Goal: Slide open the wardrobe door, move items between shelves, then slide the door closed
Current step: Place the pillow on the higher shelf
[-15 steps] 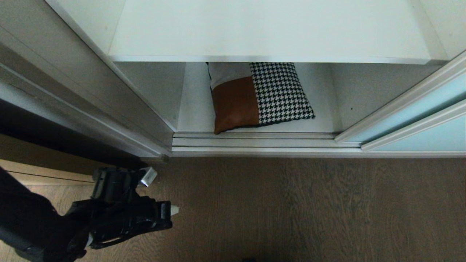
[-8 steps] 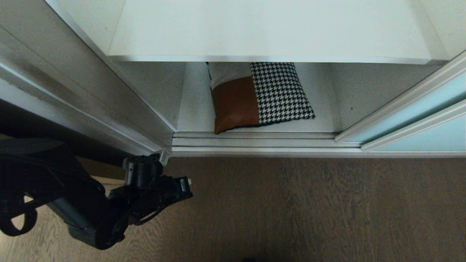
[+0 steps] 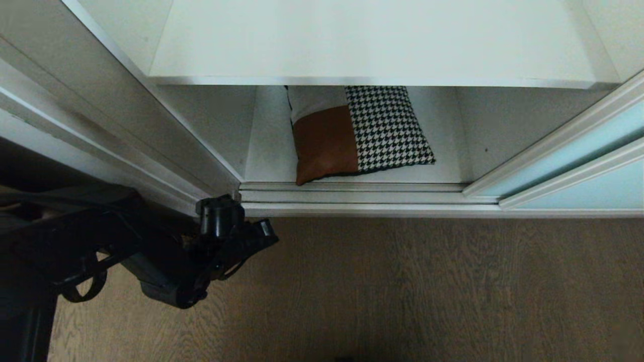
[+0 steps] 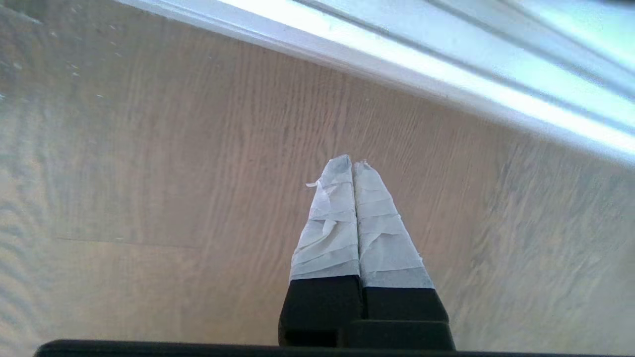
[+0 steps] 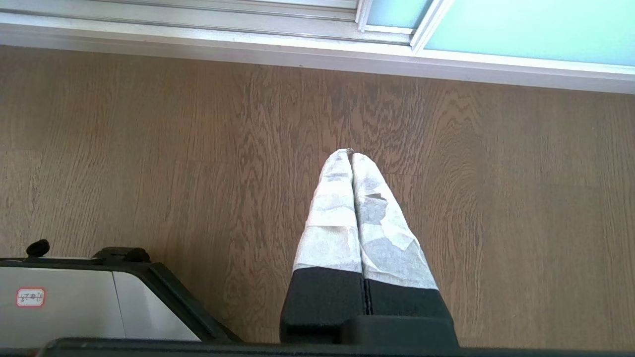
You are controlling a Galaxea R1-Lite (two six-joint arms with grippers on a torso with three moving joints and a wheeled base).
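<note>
The sliding wardrobe door (image 3: 578,166) stands open at three o'clock; the cushion (image 3: 359,133) lies at twelve on the lower shelf (image 3: 266,156). The left gripper (image 3: 264,234), fingers pressed together and empty, has swung down toward it, likely starting the reach.

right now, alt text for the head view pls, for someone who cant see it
An open white wardrobe seen from above: a cushion in houndstooth, rust-brown and grey lies on the lower shelf, partly under a bare white upper shelf. The frosted aqua sliding door is pushed to the right. The left tool, shut, hovers over the wooden floor near the track's left end.
</note>
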